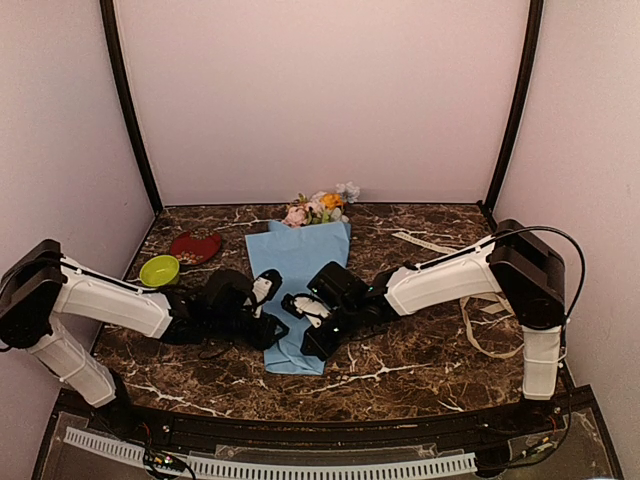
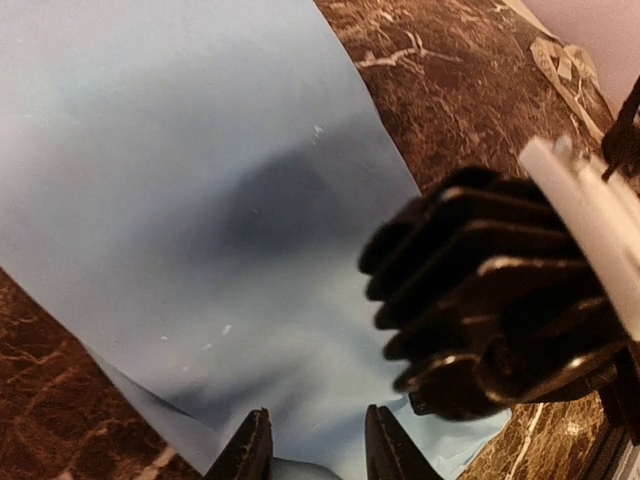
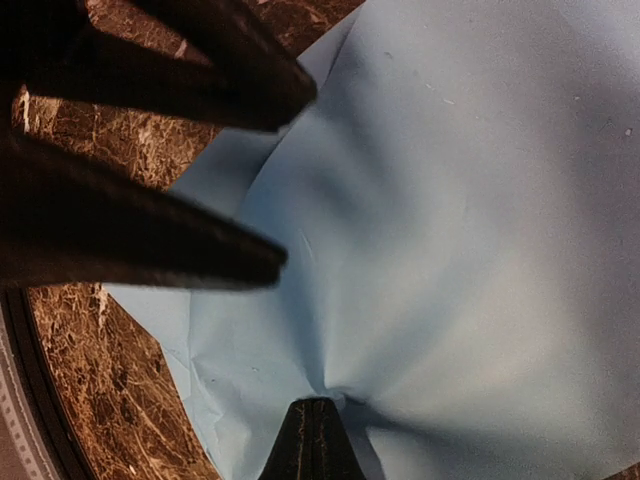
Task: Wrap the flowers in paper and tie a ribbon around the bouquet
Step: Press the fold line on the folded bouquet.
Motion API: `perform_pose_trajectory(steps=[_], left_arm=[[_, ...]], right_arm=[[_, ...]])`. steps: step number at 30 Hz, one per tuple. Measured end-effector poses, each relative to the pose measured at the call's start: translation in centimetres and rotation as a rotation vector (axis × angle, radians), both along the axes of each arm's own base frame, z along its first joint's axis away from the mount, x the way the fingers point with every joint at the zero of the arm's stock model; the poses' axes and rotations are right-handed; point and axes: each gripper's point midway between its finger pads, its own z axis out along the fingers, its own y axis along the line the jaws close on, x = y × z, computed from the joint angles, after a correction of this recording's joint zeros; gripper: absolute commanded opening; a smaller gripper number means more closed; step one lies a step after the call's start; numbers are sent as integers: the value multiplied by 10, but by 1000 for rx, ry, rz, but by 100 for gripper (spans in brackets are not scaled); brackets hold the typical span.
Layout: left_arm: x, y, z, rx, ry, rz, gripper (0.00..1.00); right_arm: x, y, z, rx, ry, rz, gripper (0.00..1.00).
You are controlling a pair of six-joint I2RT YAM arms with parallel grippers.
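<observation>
Right gripper [image 3: 313,420] pinching paper [image 1: 297,256]; left gripper [image 2: 315,425] part-spread astride edge, seemingly. Green bowl [image 1: 159,270], red dish [image 1: 196,246] left; ribbon [image 1: 482,332] right.

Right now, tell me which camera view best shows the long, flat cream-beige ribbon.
The top external view: the cream-beige ribbon trails over the dark marble table right of the light blue paper sheet. The left wrist view catches only a blurred bit in its top right corner; the right wrist view shows none.
</observation>
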Motion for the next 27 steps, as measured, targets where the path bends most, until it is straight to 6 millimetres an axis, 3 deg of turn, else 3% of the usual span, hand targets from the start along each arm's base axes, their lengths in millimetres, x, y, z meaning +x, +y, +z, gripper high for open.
perform_pose_trajectory(steps=[3, 6, 12, 27], left_arm=[[-7, -13, -11, 26, 21, -33, 25], [-9, -19, -17, 36, 38, -36, 23], [-27, 3, -45, 73, 110, -10, 23], [-67, 32, -47, 44, 163, -3, 23]], right_arm=[[-1, 0, 0, 3, 8, 0, 0], [-1, 0, 0, 4, 8, -1, 0], [-2, -1, -2, 11, 8, -6, 0], [-1, -1, -3, 14, 6, -6, 0]])
